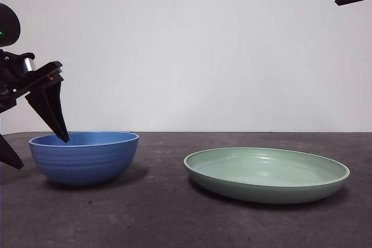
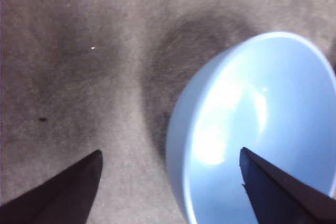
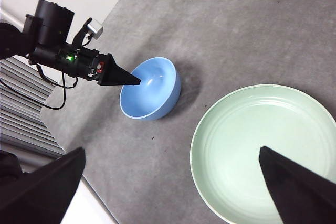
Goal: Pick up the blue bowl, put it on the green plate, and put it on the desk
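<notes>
Front view: left claw seemingly astride blue bowl rim.

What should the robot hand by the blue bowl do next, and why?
Probably lower a little and close on the rim. The left gripper is open, one jaw inside the blue bowl and one outside its wall, so the rim sits between them. The bowl rests on the desk, apart from the green plate.

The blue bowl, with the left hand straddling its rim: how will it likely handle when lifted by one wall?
The bowl looks rigid, so the wall probably won't flex in the left hand. Its matte, ridged outside may give some grip, though the inside looks smooth and could slip. Held at one side of the rim, it may tilt. On the desk its narrow base could slide or rock if nudged.
</notes>
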